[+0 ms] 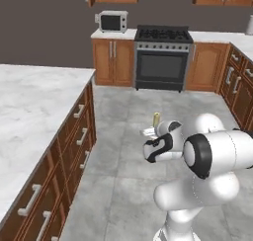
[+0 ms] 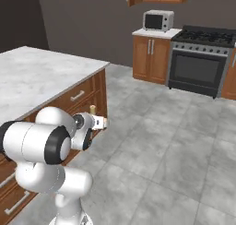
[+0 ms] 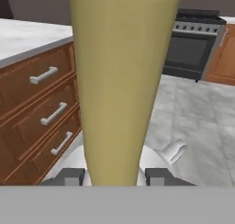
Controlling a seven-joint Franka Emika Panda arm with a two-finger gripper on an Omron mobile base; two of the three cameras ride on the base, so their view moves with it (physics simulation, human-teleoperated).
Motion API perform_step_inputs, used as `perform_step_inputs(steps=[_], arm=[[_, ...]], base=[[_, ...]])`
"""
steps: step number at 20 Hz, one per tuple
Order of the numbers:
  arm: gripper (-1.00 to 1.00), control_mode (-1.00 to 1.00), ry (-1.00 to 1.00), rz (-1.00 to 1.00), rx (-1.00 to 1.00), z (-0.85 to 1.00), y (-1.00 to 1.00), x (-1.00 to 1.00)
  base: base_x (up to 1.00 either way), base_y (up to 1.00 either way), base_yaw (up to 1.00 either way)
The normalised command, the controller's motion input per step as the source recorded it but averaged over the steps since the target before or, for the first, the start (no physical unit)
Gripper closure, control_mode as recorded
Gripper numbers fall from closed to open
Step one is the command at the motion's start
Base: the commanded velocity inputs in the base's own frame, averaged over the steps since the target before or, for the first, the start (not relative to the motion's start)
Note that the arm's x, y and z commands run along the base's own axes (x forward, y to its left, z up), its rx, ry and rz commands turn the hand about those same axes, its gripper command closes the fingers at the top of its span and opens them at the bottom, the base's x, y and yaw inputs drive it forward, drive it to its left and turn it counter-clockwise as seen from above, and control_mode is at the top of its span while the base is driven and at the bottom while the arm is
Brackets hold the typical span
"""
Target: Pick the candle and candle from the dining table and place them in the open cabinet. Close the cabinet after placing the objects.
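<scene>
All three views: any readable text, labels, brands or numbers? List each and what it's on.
None: no view shows a legible word, number or sign.
The small silver microwave has a control panel too small and blurred to read.
The black gas stove with oven door shows no legible brand or dial marks.
The slim golden-yellow candle held in the claw is plain.
The white marble-topped dining table bears no marking.

Candle btwn gripper tips, dining table left, stove ahead
</scene>
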Motion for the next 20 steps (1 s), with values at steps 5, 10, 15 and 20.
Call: perform_step_inputs(steps=[5, 10, 15, 20], arm=[[1.0, 1.0, 0.0, 0.0, 0.0, 0.0, 0.0, 0.0], [1.0, 1.0, 0.0, 0.0, 0.0, 0.0, 0.0, 0.0], [1.0, 1.0, 0.0, 0.0, 0.0, 0.0, 0.0, 0.0], [1.0, 1.0, 0.0, 0.0, 0.0, 0.0, 0.0, 0.0]], base=[[0.53, 0.0, -0.32], [0.92, 0.0, -0.27], [1.0, 0.08, -0.26], [1.0, 0.24, -0.23]])
